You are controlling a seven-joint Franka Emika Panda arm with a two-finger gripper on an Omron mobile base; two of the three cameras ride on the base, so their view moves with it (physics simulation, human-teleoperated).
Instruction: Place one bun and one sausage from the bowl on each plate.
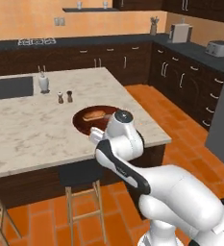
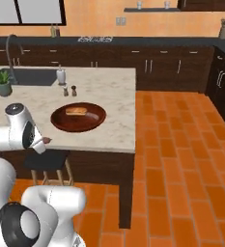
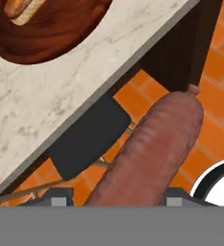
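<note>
Sausage (image 3: pixel 154 149) clamped lengthwise in partly closed jaws; bowl (image 3: pixel 60 33) with bun (image 3: pixel 22 9) beyond them on worktop (image 3: pixel 51 101).

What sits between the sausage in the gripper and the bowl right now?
In the hand view, bare marble counter and its edge separate the sausage from the bowl; below that edge a dark stool seat shows.

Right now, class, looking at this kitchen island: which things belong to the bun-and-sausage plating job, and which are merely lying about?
Part of the job:
- bowl
- bun lying in the bowl
- sausage between the gripper fingers, out past the island's edge over the stool

Lying about:
- salt and pepper shakers
- white bottle
- potted plant
- sink
- toaster
</note>
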